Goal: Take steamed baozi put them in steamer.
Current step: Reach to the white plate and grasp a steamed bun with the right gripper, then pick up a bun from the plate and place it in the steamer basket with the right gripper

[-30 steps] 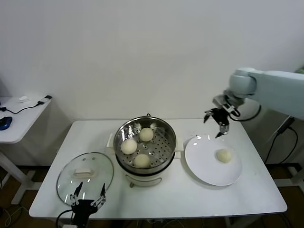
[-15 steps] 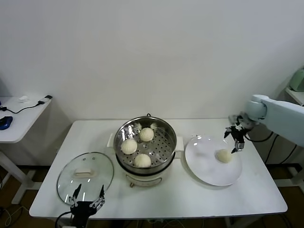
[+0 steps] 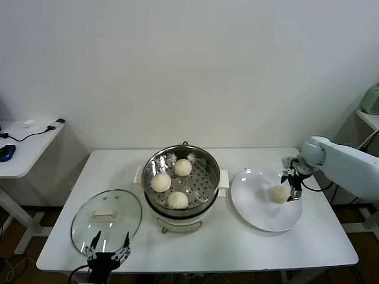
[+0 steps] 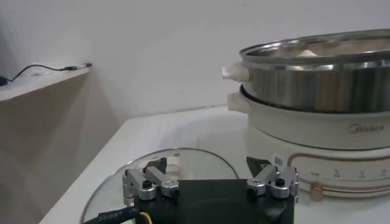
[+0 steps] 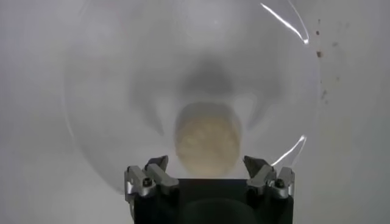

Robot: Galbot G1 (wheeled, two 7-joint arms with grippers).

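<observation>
Three cream-white baozi lie on the perforated tray of the steel steamer at the table's middle. The steamer's side is at the upper right of the left wrist view. A fourth baozi lies on the white plate to the right. My right gripper is open, right at this baozi's right side, its fingers wide either side of it in the right wrist view. My left gripper is open and empty at the table's front left, by the glass lid.
The round glass lid lies flat on the table's front left, also in the left wrist view. A white side table with cables stands off to the left. A white wall runs behind.
My right gripper has swung right and come down from above the plate's far edge to the baozi on the plate. The left arm and the buns in the steamer have not moved.
</observation>
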